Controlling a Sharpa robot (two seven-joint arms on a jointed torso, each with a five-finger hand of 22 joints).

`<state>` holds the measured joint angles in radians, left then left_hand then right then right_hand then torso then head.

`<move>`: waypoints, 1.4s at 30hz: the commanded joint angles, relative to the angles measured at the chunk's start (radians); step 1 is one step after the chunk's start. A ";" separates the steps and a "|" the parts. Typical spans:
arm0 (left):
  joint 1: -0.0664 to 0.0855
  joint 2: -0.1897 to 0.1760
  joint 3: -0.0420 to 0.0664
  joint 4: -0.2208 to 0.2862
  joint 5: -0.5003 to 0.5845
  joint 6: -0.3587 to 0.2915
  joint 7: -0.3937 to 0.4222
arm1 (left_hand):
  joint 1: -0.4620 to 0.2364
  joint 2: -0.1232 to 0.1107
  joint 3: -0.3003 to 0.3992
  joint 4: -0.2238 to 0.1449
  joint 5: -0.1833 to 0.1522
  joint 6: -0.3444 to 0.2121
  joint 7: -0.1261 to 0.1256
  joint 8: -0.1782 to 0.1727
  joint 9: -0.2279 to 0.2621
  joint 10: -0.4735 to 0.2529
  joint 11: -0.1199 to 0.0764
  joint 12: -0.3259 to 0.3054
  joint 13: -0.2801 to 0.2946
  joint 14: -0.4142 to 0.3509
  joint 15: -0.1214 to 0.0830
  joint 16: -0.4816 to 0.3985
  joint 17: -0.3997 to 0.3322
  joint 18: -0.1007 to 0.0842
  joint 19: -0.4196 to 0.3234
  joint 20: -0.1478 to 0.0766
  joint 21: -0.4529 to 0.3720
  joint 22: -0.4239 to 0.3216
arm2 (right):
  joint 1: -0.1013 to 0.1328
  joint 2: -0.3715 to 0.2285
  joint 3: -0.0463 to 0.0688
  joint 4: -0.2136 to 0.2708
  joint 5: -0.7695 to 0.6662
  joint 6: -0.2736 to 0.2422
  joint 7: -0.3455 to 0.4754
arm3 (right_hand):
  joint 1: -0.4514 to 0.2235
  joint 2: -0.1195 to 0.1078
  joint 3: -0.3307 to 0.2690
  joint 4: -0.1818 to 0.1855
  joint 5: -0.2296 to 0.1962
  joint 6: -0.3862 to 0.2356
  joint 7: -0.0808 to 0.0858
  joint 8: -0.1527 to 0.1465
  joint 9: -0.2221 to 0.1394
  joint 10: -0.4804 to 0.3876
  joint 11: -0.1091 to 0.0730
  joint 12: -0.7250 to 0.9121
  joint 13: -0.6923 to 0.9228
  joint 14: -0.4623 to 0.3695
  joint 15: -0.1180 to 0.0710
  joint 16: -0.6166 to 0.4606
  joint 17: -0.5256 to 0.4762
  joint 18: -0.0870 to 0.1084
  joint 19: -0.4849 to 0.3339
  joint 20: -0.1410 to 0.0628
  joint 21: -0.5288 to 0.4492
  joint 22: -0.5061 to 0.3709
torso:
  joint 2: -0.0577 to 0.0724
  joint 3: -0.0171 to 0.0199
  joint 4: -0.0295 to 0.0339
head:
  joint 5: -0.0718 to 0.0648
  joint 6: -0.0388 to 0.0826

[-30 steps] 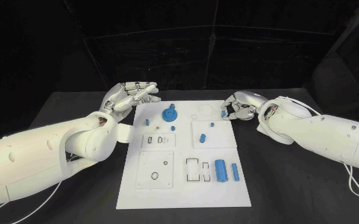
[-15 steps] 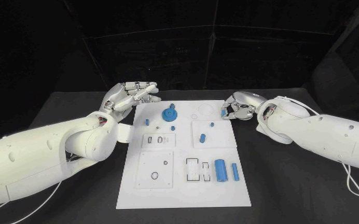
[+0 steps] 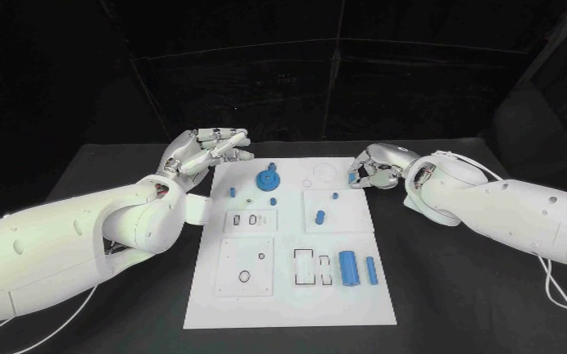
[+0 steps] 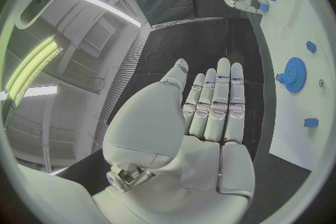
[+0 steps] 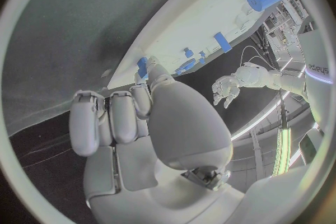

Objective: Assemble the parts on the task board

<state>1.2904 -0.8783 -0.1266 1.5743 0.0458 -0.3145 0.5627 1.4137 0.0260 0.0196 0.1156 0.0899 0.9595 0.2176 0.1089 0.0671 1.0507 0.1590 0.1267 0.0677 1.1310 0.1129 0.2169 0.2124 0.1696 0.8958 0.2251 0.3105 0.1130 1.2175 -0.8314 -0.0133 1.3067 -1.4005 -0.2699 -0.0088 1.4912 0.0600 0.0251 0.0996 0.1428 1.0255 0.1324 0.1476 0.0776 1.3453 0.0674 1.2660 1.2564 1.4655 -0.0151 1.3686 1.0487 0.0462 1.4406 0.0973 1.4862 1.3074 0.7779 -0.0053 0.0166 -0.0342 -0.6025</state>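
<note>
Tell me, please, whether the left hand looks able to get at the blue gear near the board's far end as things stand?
Probably yes. The left hand hovers open, holding nothing, beside the task board's far left corner. The blue gear sits close by, with bare board between them.

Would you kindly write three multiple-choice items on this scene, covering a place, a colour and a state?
1. The gear sits on the board nearest to:
A. the left hand
B. the right hand
C. the board's near edge

2. The gear is:
A. grey
B. blue
C. red

3. The left hand:
A. grips the gear
B. presses on the board
C. holds nothing

Answers:
1. A, the gear is at the far left of the board.
2. B, it is plainly blue.
3. C, its fingers are straight and its palm is bare.
</note>
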 commanded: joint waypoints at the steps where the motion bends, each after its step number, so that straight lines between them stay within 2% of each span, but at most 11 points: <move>1: 0.001 0.000 0.001 0.001 -0.001 0.011 0.003 | 0.001 0.011 0.001 -0.006 0.001 0.005 0.000 -0.004 -0.001 0.004 0.003 -0.004 -0.001 -0.004 -0.001 -0.004 0.001 0.015 -0.003 0.003 -0.004 -0.001 | 0.000 0.000 0.000 0.010 0.003 -0.059 -0.012 | 0.001 0.016 0.012 0.002 0.003 0.009 -0.002 0.003 0.001 0.025 -0.023 0.010 0.004 0.021 -0.011 -0.002 0.003 -0.007 0.004 -0.007 0.003 0.097 | 0.000 0.0004 -0.0002 | 0.000 -0.001; 5: 0.001 -0.001 0.001 0.001 -0.001 0.012 0.003 | 0.001 0.011 0.001 -0.006 0.001 0.005 0.000 -0.004 -0.001 0.004 0.003 -0.004 -0.001 -0.004 -0.001 -0.004 0.001 0.015 -0.003 0.003 -0.004 -0.001 | 0.000 -0.008 0.000 0.028 0.021 -0.094 -0.030 | 0.004 0.031 0.030 0.001 0.010 0.010 -0.004 -0.001 -0.001 0.025 -0.025 0.007 0.002 0.021 -0.014 -0.003 0.000 -0.007 0.005 -0.010 0.004 0.099 | -0.001 0.0003 -0.0001 | 0.000 0.000; 9: 0.001 -0.003 0.001 0.001 -0.001 0.012 0.003 | 0.001 0.011 0.001 -0.006 0.001 0.005 0.000 -0.004 -0.001 0.004 0.003 -0.004 -0.001 -0.004 -0.001 -0.004 0.001 0.015 -0.003 0.003 -0.004 -0.001 | 0.000 -0.024 0.001 0.076 0.050 -0.106 -0.052 | 0.004 0.047 0.054 -0.001 0.014 0.003 -0.002 -0.009 -0.005 0.019 -0.024 -0.001 -0.004 0.020 -0.013 -0.006 -0.006 -0.007 0.005 -0.011 0.004 0.099 | -0.002 -0.0010 0.0004 | 0.001 0.002; 14: 0.001 -0.004 0.001 -0.002 -0.001 0.012 0.003 | 0.001 0.011 0.001 -0.006 0.001 0.005 0.000 -0.004 -0.001 0.004 0.003 -0.004 -0.001 -0.004 -0.001 -0.004 0.001 0.015 -0.003 0.003 -0.004 -0.001 | 0.005 -0.041 0.002 0.174 0.060 -0.128 -0.124 | -0.004 0.043 0.075 -0.004 0.041 0.002 0.000 -0.016 -0.007 0.020 -0.022 -0.001 -0.002 0.021 -0.012 -0.007 -0.005 -0.008 0.007 -0.011 0.005 0.102 | -0.004 -0.0025 0.0020 | 0.004 0.005; 16: 0.001 -0.003 0.001 -0.006 -0.001 0.013 0.002 | 0.001 0.011 0.001 -0.006 0.001 0.005 0.000 -0.004 -0.001 0.004 0.003 -0.004 -0.001 -0.004 -0.001 -0.004 0.001 0.015 -0.003 0.003 -0.004 -0.001 | 0.012 -0.038 0.002 0.207 0.059 -0.130 -0.161 | -0.007 0.040 0.081 -0.005 0.049 0.003 0.000 -0.017 -0.007 0.020 -0.022 -0.002 -0.002 0.021 -0.012 -0.007 -0.005 -0.008 0.008 -0.011 0.005 0.103 | -0.007 -0.0038 0.0027 | 0.004 0.000; 22: 0.002 -0.002 0.001 -0.015 -0.001 0.012 0.003 | 0.000 0.011 0.002 -0.007 0.001 0.004 0.002 -0.005 -0.001 0.004 0.004 -0.007 -0.002 -0.004 -0.001 -0.006 0.001 0.015 -0.003 0.003 -0.005 -0.002 | 0.021 0.004 0.002 0.266 0.039 -0.121 -0.243 | -0.012 0.035 0.085 -0.005 0.053 0.003 0.001 -0.019 -0.007 0.019 -0.021 -0.003 -0.002 0.021 -0.012 -0.007 -0.005 -0.008 0.007 -0.010 0.005 0.103 | -0.013 -0.0073 0.0028 | 0.013 -0.006; 26: 0.002 0.002 0.001 -0.022 -0.001 0.013 0.006 | 0.000 0.011 0.002 -0.007 0.001 0.004 0.002 -0.005 -0.001 0.004 0.004 -0.007 -0.002 -0.004 -0.001 -0.006 0.001 0.015 -0.003 0.003 -0.005 -0.002 | 0.023 0.052 0.002 0.283 0.007 -0.105 -0.283 | -0.012 0.035 0.085 -0.005 0.053 0.003 0.001 -0.019 -0.007 0.019 -0.021 -0.003 -0.002 0.021 -0.012 -0.007 -0.005 -0.008 0.007 -0.010 0.005 0.103 | -0.015 -0.0085 0.0044 | 0.024 -0.011; 32: 0.002 0.006 0.001 -0.032 -0.001 0.013 0.008 | 0.001 0.012 0.002 -0.008 0.001 0.004 0.001 -0.005 -0.001 0.004 0.004 -0.007 -0.002 -0.004 -0.001 -0.007 0.001 0.015 -0.003 0.003 -0.005 -0.002 | 0.024 0.136 0.001 0.276 -0.035 -0.078 -0.314 | -0.013 0.034 0.087 -0.006 0.055 0.004 0.001 -0.019 -0.007 0.020 -0.021 -0.002 -0.001 0.021 -0.012 -0.006 -0.003 -0.008 0.008 -0.010 0.005 0.103 | -0.017 -0.0118 0.0046 | 0.034 -0.015; 35: 0.002 0.005 0.001 -0.033 -0.001 0.012 0.009 | 0.001 0.012 0.002 -0.008 0.002 0.005 0.001 -0.005 -0.001 0.005 0.003 -0.007 -0.002 -0.003 -0.001 -0.007 0.001 0.015 -0.003 0.003 -0.005 -0.002 | 0.024 0.171 -0.002 0.269 -0.055 -0.063 -0.327 | -0.017 0.029 0.089 -0.006 0.057 0.005 0.001 -0.020 -0.007 0.021 -0.021 0.000 0.001 0.022 -0.012 -0.005 0.000 -0.009 0.009 -0.010 0.006 0.105 | -0.016 -0.0113 0.0039 | 0.040 -0.017; 39: 0.002 0.004 0.001 -0.034 -0.001 0.014 0.010 | 0.001 0.012 0.002 -0.008 0.002 0.005 0.001 -0.005 -0.001 0.005 0.003 -0.007 -0.002 -0.003 -0.001 -0.007 0.001 0.015 -0.003 0.003 -0.005 -0.002 | 0.024 0.211 -0.028 0.263 -0.074 -0.045 -0.360 | -0.019 0.022 0.093 -0.009 0.058 0.006 0.001 -0.021 -0.007 0.022 -0.022 0.001 0.002 0.023 -0.012 -0.004 0.003 -0.009 0.009 -0.010 0.006 0.106 | -0.015 -0.0095 0.0047 | 0.051 -0.022; 42: 0.002 0.002 0.001 -0.032 -0.001 0.016 0.015 | 0.003 0.012 0.003 -0.010 0.002 0.005 0.000 -0.006 -0.001 0.005 0.003 -0.008 -0.002 -0.004 0.000 -0.009 0.002 0.015 -0.003 0.003 -0.005 -0.002 | 0.022 0.235 -0.053 0.258 -0.082 -0.036 -0.381 | -0.022 0.015 0.096 -0.012 0.057 0.006 0.001 -0.022 -0.008 0.022 -0.021 0.000 0.002 0.023 -0.012 -0.003 0.004 -0.009 0.010 -0.010 0.007 0.106 | -0.014 -0.0108 0.0037 | 0.060 -0.026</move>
<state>1.2909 -0.8757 -0.1265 1.5402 0.0458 -0.3127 0.5627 1.4166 0.0290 0.0223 0.1129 0.0899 0.9595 0.2176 0.1089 0.0671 1.0507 0.1589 0.1230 0.0671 1.1310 0.1129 0.2121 0.2129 0.1695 0.8958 0.2251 0.3105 0.1121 1.2394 -0.5991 -0.0660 1.5652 -1.4422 -0.3365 -0.3385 1.4747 0.0839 0.1103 0.0854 0.1966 1.0222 0.1350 0.1237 0.0689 1.3453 0.0674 1.2642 1.2583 1.4651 -0.0217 1.3649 1.0515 0.0463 1.4473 0.0907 1.4862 1.3073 0.7625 -0.0159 0.0210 0.0192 -0.6261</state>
